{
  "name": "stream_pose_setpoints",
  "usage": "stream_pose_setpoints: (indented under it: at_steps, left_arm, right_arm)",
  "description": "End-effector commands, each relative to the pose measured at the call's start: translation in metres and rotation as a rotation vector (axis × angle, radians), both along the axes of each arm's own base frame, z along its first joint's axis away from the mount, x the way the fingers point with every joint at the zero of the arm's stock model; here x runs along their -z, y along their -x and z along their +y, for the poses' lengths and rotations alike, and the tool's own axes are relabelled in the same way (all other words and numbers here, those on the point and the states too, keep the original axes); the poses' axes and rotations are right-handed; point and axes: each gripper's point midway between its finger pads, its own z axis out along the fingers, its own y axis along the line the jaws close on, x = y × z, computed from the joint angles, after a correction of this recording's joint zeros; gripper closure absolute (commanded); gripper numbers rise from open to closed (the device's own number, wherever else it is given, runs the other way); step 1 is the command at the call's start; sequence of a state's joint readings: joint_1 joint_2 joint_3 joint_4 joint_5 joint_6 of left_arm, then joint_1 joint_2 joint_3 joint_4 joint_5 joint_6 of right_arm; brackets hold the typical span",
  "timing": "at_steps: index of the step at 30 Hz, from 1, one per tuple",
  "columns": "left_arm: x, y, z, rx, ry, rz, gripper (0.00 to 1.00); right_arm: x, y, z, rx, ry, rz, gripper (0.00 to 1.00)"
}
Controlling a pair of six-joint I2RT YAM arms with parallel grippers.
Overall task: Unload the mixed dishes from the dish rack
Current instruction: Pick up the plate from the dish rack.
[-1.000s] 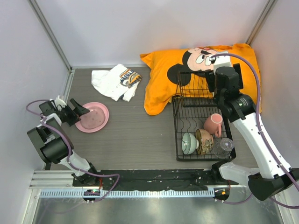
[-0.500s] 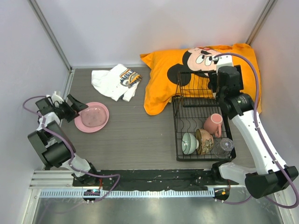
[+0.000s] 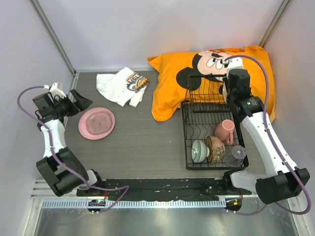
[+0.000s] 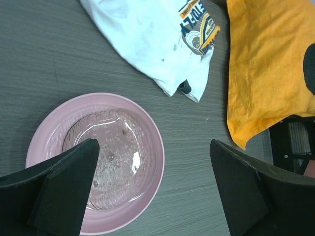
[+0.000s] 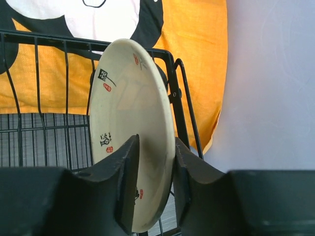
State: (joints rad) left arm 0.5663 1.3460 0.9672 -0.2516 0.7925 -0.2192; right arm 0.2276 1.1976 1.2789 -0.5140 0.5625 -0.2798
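Observation:
The black wire dish rack (image 3: 197, 115) stands on the right of the table. Its front end holds a pale green bowl (image 3: 199, 150), a brown patterned bowl (image 3: 215, 148), a pink mug (image 3: 224, 131) and a small clear glass (image 3: 236, 154). My right gripper (image 5: 156, 140) reaches down into the rack's far end (image 5: 49, 37), shut on the upright tan plate (image 5: 128, 108), one finger on each face. The arm hides that plate from above. A pink plate (image 3: 97, 123) lies flat on the table at the left. My left gripper (image 4: 152, 145) hovers open above its far-left rim, holding nothing.
An orange Mickey Mouse pillow (image 3: 172, 93) lies behind and partly under the rack, reaching the right wall. A crumpled white shirt (image 3: 122, 86) sits at the back, left of the pillow. Grey walls enclose the table on the left, back and right.
The right gripper's jaws have narrowed onto the tan plate. The left arm has drawn back up, away from the pink plate.

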Motion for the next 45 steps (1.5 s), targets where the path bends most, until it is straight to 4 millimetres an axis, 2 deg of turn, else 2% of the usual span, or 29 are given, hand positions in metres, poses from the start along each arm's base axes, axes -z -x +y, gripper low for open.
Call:
stream_pose_setpoints:
  at_steps: [1, 3, 7, 18, 22, 26, 28, 29, 30, 32, 33, 35, 37, 43, 45]
  left_arm:
    - [-0.040, -0.002, -0.014, 0.040, -0.134, -0.105, 0.00]
    - [-0.047, -0.001, -0.024, 0.059, -0.150, -0.121, 0.00]
    - [-0.046, -0.002, -0.035, 0.073, -0.161, -0.113, 0.00]
    - [-0.039, -0.003, -0.048, 0.094, -0.167, -0.100, 0.00]
    - [-0.040, -0.003, -0.052, 0.100, -0.168, -0.107, 0.00]
    - [-0.049, -0.003, -0.061, 0.121, -0.173, -0.135, 0.00]
    - [-0.060, 0.000, -0.081, 0.211, -0.150, -0.178, 0.01]
    - [-0.066, 0.003, -0.090, 0.254, -0.140, -0.200, 0.00]
    - [-0.074, 0.009, -0.108, 0.339, -0.114, -0.229, 0.00]
    - [-0.086, 0.014, -0.122, 0.395, -0.118, -0.264, 0.00]
    - [-0.094, 0.019, -0.135, 0.442, -0.137, -0.295, 0.00]
    - [-0.110, 0.026, -0.149, 0.489, -0.155, -0.337, 0.00]
    - [-0.127, 0.039, -0.169, 0.555, -0.162, -0.394, 0.00]
    - [-0.178, 0.069, -0.211, 0.686, -0.185, -0.547, 0.00]
    - [-0.192, 0.078, -0.229, 0.732, -0.188, -0.591, 0.00]
  right_arm:
    - [-0.016, -0.008, 0.002, -0.004, -0.028, -0.064, 0.67]
    - [-0.019, -0.009, 0.002, -0.001, -0.023, -0.068, 0.70]
    - [-0.026, -0.008, -0.003, 0.021, -0.008, -0.081, 0.77]
    - [-0.065, -0.007, -0.004, 0.028, -0.019, -0.144, 0.98]
    - [-0.079, -0.008, -0.002, 0.020, -0.035, -0.159, 0.99]
    - [-0.109, -0.004, 0.002, -0.002, -0.072, -0.207, 0.99]
    - [-0.114, -0.002, 0.009, -0.047, -0.097, -0.200, 0.99]
    - [-0.124, 0.000, 0.014, -0.072, -0.114, -0.218, 0.99]
    - [-0.122, 0.001, 0.025, -0.134, -0.141, -0.200, 0.99]
    - [-0.127, 0.005, 0.035, -0.195, -0.173, -0.195, 0.99]
    - [-0.122, 0.008, 0.049, -0.274, -0.201, -0.165, 0.99]
    - [-0.125, 0.014, 0.063, -0.356, -0.227, -0.154, 0.99]
    - [-0.128, 0.025, 0.081, -0.464, -0.263, -0.147, 0.99]
    - [-0.137, 0.055, 0.124, -0.729, -0.342, -0.113, 0.99]
    - [-0.140, 0.071, 0.143, -0.859, -0.373, -0.102, 0.99]
